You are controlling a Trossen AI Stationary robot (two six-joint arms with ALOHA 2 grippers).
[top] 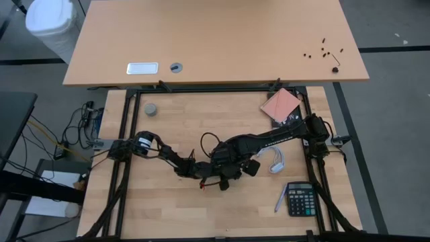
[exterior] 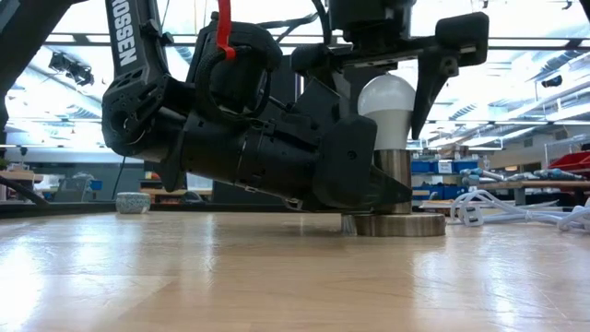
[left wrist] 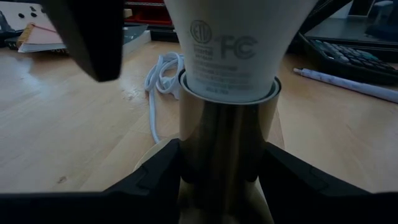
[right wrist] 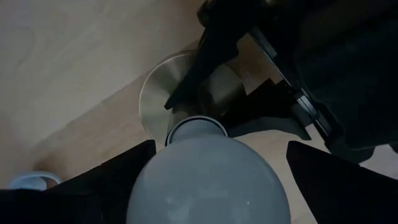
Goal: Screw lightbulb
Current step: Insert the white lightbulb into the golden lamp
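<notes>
The white lightbulb (exterior: 385, 103) stands upright with its narrow neck (left wrist: 227, 68) in the top of a brass socket (exterior: 396, 175). The socket's round disc base (exterior: 399, 224) rests on the wooden table. My left gripper (left wrist: 227, 186) comes in low from the table's left and is shut on the socket's stem. My right gripper (right wrist: 221, 146) hangs above, pointing down and open. Its fingers (exterior: 433, 78) stand on either side of the bulb's head (right wrist: 208, 183) without touching it. In the high view my right gripper (top: 235, 160) hides the bulb. My left gripper pinches the socket's upright brass stem (left wrist: 227, 143) between its two fingers (left wrist: 155, 177), below the bulb's neck. The fingers come nearly level from the table's left and lie across the stem. The socket stands upright with its disc base on the table.
The socket's white cord (top: 277, 160) lies coiled to the right of the grippers. A calculator (top: 302, 199) and a pen (top: 280, 199) lie near the front right, a pink pad (top: 281, 104) at the back right, and a small grey cap (top: 151, 109) at the back left.
</notes>
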